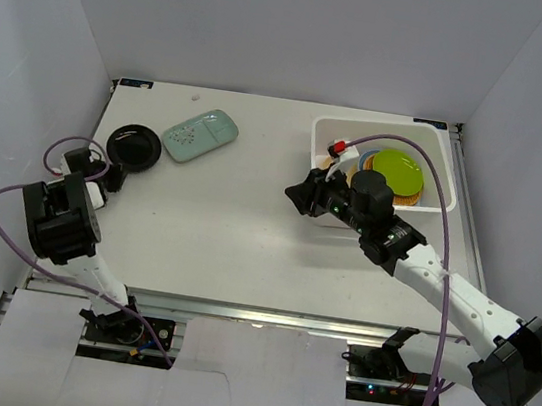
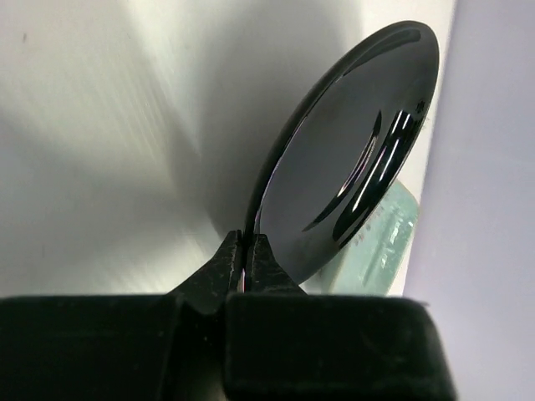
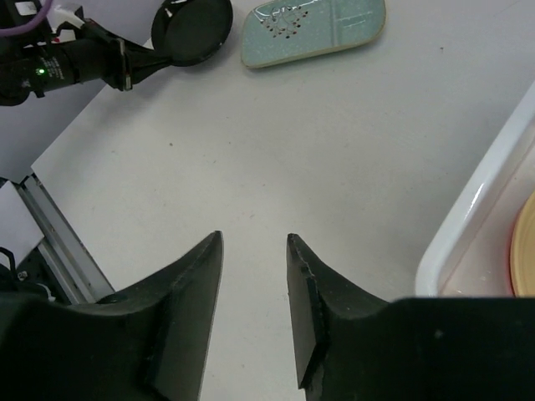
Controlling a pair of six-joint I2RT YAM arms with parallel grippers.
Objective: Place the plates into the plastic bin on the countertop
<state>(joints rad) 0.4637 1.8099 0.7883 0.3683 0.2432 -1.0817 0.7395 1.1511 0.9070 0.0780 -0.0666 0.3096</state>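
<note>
A glossy black plate lies at the far left of the countertop. My left gripper is shut on its near rim. In the left wrist view the black plate stands tilted up from the pinched jaws of that gripper. The mint-green dotted plate lies flat just beyond it. The white plastic bin at the back right holds a lime green plate on top of orange and blue ones. My right gripper hovers open and empty over bare countertop, just left of the bin's rim.
White walls close in the left, back and right sides. The metal frame edge runs along the near side by the arm bases. A purple cable arcs over the bin from the right arm. A small red and white clip on the cable sits over the bin's left corner.
</note>
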